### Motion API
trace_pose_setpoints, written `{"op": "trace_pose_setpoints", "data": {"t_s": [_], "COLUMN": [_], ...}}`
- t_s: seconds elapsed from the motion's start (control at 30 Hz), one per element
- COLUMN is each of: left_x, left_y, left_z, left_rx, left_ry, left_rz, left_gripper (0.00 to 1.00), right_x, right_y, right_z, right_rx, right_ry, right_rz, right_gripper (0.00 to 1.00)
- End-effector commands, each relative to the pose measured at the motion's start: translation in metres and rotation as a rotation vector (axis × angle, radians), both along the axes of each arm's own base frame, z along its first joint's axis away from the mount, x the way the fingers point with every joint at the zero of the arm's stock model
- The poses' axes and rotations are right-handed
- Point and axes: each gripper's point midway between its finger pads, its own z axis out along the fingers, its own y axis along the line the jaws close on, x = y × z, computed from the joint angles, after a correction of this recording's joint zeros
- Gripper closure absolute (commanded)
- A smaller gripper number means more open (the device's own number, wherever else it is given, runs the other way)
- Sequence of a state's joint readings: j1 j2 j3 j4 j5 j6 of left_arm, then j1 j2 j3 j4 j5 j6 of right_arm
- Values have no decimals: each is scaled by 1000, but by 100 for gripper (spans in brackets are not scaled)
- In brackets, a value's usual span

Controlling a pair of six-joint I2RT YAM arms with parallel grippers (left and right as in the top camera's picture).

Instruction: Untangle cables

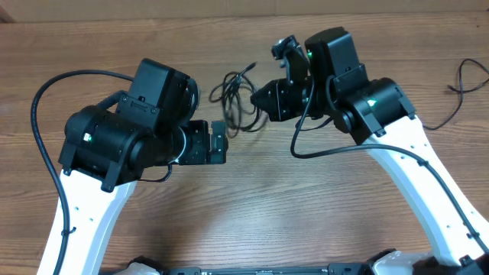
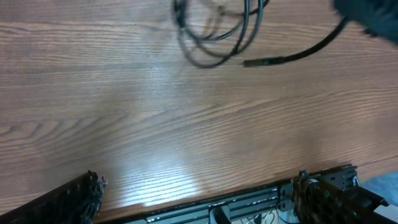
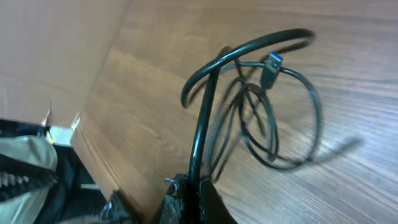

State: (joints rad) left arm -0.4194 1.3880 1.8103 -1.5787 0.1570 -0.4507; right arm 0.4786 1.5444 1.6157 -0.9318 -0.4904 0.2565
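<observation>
Cables [image 1: 235, 93]: tangled loops hanging from the right gripper, between the two arms.
Right gripper [image 3: 189, 202]: pinched tight on one strand.
Left gripper [image 1: 220, 142]: wide open, empty, nearby.
Progress: barely begun, I'd say; bundle not yet separated.

Wood-grain surface [image 1: 252, 221], mid-brown, grain running left to right, matt finish. Pale glare [image 2: 168, 177] from lighting noted on the near part in the left wrist view. Plain tan panel [image 3: 50, 50] bordering the surface edge in the right wrist view.
</observation>
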Motion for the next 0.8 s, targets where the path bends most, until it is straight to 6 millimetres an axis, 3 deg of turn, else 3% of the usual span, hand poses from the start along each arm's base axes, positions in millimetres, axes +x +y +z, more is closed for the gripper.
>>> {"op": "trace_pose_setpoints", "data": {"t_s": [0.0,0.07,0.13,0.23,0.33,0.43,0.53,0.6,0.77], "left_x": [2,1,1,1,1,1,1,1,1], "left_y": [-1,-1,-1,-1,-1,-1,-1,-1,-1], "left_z": [0,0,0,0,0,0,0,0,0], "left_rx": [1,2,2,2,2,2,2,2,2], "left_ry": [-6,-5,-5,-6,-5,-5,-5,-5,-5], "left_rz": [10,10,10,10,10,10,10,10,10], "left_gripper": [1,0,0,0,0,1,1,0,0], "right_x": [20,28,24,-7,-30,-11,16,11,-11], "right_y": [-17,-29,-21,16,32,20,-7,-3,7], "right_z": [-16,-20,-16,8,26,13,-8,0,48], "right_rx": [-101,-122,-80,84,195,98,-20,11,130], "right_ry": [-6,31,45,9,-18,-31,37,36,-45], "right_rz": [-129,-258,-212,102,283,165,-116,-74,79], "right_gripper": [96,96,96,96,96,96,96,96,96]}}
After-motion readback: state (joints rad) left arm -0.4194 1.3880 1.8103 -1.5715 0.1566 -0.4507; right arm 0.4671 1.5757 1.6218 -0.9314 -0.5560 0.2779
